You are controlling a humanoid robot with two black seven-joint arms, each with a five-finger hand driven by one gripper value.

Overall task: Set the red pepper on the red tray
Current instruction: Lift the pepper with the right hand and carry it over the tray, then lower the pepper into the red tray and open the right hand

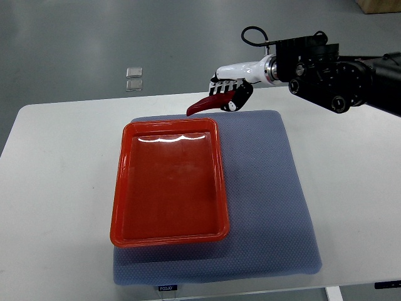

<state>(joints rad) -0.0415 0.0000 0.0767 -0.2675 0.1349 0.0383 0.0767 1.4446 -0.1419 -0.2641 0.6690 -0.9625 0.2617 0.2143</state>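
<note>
The right robot hand (230, 89) pinches the red pepper (203, 105) above the red tray's (169, 183) far edge; its fingers hide the pepper's stem end

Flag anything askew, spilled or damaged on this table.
Nothing stands out. The red tray sits flat and empty on the blue mat, and the right robot hand holds the red pepper above the tray's far edge.

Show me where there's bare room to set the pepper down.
The red tray is empty across its whole floor. The blue mat is bare to the tray's right, as is the white table to its left. It is crowded only beyond the tray's far edge, where the right hand holds the red pepper.
</note>
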